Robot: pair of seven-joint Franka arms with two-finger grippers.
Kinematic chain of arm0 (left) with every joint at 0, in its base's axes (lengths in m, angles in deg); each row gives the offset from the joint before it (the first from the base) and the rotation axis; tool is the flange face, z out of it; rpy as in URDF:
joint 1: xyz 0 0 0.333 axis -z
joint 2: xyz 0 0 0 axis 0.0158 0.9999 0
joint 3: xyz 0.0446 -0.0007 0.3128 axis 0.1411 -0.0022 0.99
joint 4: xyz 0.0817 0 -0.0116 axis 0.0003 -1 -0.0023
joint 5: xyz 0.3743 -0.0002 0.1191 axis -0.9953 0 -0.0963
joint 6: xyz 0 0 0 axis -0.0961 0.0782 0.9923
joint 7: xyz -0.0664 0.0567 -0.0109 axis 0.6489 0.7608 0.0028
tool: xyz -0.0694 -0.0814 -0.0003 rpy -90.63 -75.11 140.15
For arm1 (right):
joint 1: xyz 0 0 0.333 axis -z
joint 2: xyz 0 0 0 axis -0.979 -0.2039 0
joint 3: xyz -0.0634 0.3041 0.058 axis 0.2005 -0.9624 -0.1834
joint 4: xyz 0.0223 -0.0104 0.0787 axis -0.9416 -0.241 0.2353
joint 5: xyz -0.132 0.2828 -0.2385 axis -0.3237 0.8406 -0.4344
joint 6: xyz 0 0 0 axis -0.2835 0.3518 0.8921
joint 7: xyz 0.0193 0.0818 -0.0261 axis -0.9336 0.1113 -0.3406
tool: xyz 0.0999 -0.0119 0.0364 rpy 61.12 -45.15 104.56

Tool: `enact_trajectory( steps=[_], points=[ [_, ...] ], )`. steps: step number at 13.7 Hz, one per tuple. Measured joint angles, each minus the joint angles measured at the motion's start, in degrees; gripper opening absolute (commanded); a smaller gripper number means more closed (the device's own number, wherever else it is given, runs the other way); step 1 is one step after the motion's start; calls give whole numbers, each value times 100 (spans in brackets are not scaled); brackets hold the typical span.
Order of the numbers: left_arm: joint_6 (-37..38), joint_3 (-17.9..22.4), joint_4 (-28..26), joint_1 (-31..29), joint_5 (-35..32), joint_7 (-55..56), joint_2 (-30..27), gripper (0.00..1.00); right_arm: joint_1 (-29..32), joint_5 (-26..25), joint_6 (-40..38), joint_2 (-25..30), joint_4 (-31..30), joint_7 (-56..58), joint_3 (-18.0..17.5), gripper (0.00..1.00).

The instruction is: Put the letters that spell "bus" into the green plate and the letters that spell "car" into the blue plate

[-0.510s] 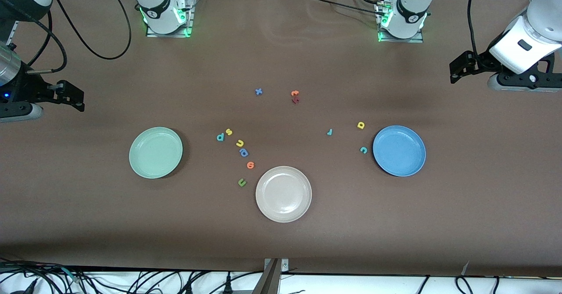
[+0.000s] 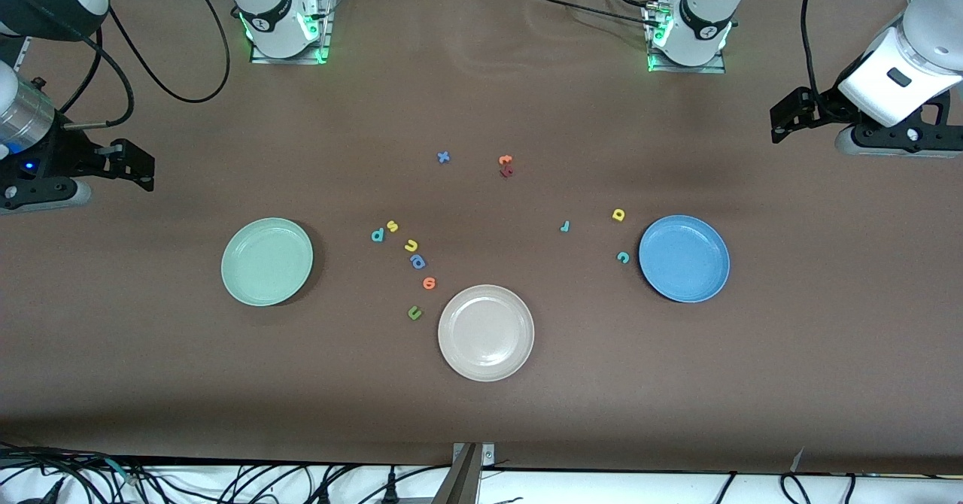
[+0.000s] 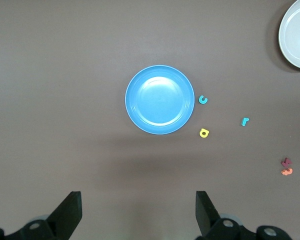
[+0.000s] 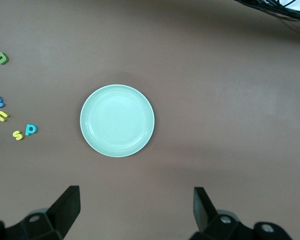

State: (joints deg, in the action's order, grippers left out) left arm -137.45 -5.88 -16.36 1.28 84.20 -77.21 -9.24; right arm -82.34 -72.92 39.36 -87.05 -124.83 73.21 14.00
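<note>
Beige-white plate [image 2: 486,332]: round shallow dish nearest the front camera, holding nothing; not part of the task.
Round pale mint-green shallow plate [image 2: 267,261]: toward the right arm's end of the table, no letter in it.
Round medium-blue shallow plate [image 2: 684,258]: toward the left arm's end, no letter in it.
"bus" set: small teal letter "b" [image 2: 378,235], small yellow letter "s" [image 2: 392,226] and small yellow letter "u" [image 2: 411,246] lie on the table between the green plate and mid-table, close together.
"car" set: small teal letter "c" [image 2: 622,257] and small yellow letter "a" [image 2: 618,215] just beside the blue plate; small teal hooked letter "r" [image 2: 565,226] nearer mid-table.
Right gripper [image 4: 132,210]: released, jaws wide, high over bare table by the green plate.
Left gripper [image 3: 137,212]: released, jaws wide, high over bare table by the blue plate.
Step in hand: none placed; first pick not yet begun.
Next move: judged to call for a descent onto one tiny letter, jaws straddling it squarely.
</note>
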Motion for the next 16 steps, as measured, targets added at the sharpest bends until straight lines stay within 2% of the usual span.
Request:
enact_trajectory(
  steps=[16],
  points=[
    [-4,-115,0,45,31,144,89,100,5,-11,-13,-23,29,1,12,100]
  ],
)
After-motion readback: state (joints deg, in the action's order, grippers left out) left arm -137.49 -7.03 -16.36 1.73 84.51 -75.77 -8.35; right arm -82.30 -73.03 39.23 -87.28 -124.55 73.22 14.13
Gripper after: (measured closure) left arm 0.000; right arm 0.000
